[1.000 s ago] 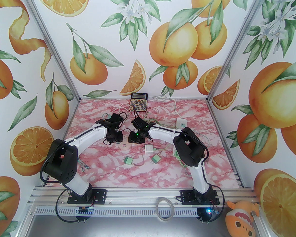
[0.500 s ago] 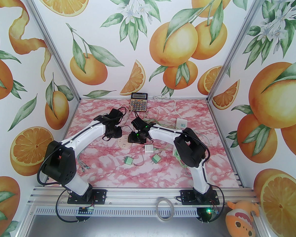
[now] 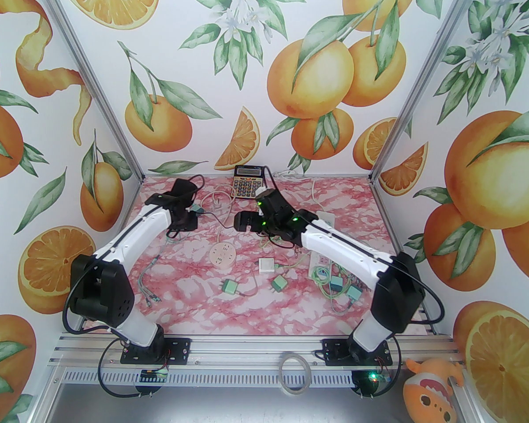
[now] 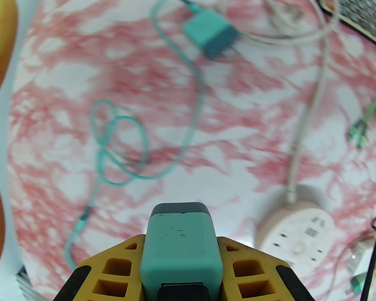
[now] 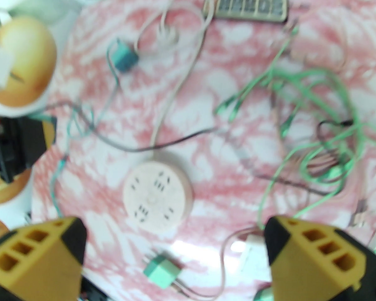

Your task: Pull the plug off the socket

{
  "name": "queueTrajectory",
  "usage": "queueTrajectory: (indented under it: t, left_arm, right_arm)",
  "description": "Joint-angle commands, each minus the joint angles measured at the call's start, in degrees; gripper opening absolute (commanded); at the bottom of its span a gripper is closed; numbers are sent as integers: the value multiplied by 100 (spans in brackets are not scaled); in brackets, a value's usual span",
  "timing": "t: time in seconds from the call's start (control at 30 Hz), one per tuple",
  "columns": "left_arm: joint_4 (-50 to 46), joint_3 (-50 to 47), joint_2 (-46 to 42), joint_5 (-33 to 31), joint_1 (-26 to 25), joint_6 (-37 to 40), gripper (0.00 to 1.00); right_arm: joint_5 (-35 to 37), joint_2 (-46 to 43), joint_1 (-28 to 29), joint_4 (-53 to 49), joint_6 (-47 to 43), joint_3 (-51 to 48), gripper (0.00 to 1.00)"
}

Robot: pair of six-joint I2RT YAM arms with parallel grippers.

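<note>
Teal plug (image 4: pixel 181 249) sits clamped in the left gripper's (image 4: pixel 181 241) jaws in the left wrist view, clear of the round socket (image 4: pixel 300 234) lying at lower right. From above, that socket (image 3: pixel 222 255) lies flat on the marble table (image 3: pixel 194 298) between both arms. In the right wrist view, the right gripper (image 5: pixel 175 240) is spread wide, holding nothing, over the socket (image 5: pixel 158 191).

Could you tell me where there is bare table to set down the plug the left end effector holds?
The strip of table between its near edge and the two green plugs is barest. Cables crowd the stretch behind the round socket and around the white power strip.
</note>
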Motion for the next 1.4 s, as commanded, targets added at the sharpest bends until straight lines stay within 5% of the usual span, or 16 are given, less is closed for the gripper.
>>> queueTrajectory:
  t: [0.0,0.77,0.97,1.37]
  left_arm:
    - [9,-233,-180,-323,195,315,11]
    - [-216,-410,1456,-417,-754,163,23]
    - [-194,-443,1293,-41,-791,83,61]
    - [-80,-467,178,1266,-739,-69,95]
  right_arm:
    - [227,-25,-87,45,33,-218,100]
    - [86,36,-106,174,265,-552,100]
    - [60,106,-101,192,307,-504,100]
    - [330,-57,-131,-107,190,-425,100]
